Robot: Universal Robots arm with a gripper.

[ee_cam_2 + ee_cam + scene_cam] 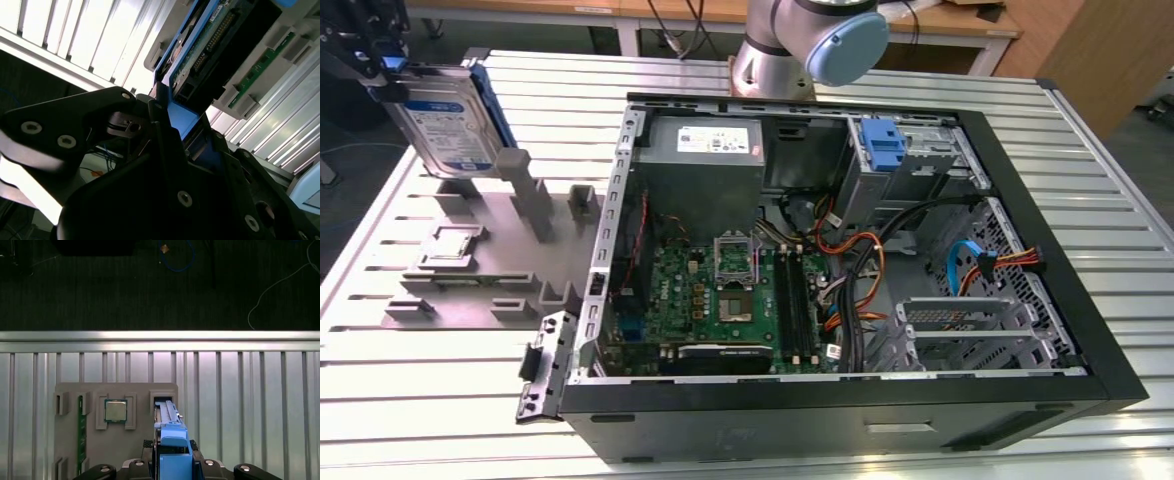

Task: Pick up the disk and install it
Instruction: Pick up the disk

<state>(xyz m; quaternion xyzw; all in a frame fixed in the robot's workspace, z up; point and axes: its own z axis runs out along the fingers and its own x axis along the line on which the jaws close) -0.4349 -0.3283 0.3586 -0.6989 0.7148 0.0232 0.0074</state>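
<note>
The disk (447,120), a silver drive with a blue-and-white label and blue side rails, hangs upright at the exterior view's far left, above the grey parts holder (467,270). My gripper (387,75) is shut on its upper end. In the first wrist view the disk's blue rail (172,435) points down toward an empty slot in the holder (67,390), with the gripper (172,465) clamped on it. The second wrist view shows the disk's circuit-board underside (215,45) and a black finger (165,145) pressed against the blue rail.
An open computer case (1067,300) takes up the middle and the exterior view's right, holding a grey power supply (707,150), a motherboard (720,290), cables and a blue bracket (887,150). The holder carries a processor chip (115,411) and a green memory stick (80,430). The arm's base (807,45) stands behind the case.
</note>
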